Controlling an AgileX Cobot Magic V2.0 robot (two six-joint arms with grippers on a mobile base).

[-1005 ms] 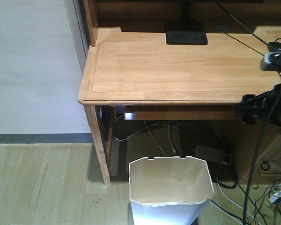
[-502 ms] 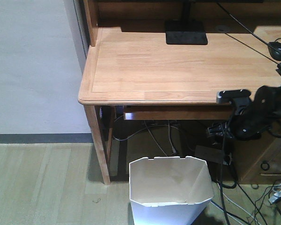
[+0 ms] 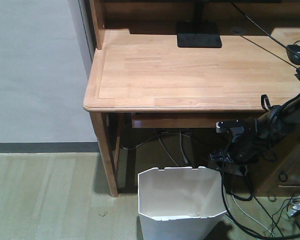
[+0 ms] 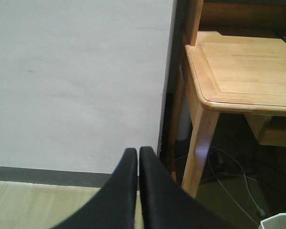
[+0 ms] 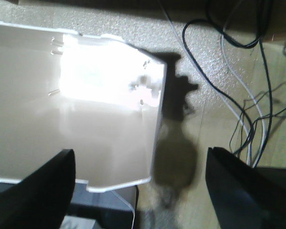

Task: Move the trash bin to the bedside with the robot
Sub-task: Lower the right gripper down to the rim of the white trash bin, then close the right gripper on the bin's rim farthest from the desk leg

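front: downward, desk (image 3: pixel 190 70), bin (image 3: pixel 182 197) | left wrist: desk | right wrist: bin, close

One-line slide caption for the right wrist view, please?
Open right tool above a side wall of the white trash bin, loose cables on the floor nearby.

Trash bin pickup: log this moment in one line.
right gripper open over trash bin rim | left gripper shut | trash bin by desk, ungrasped
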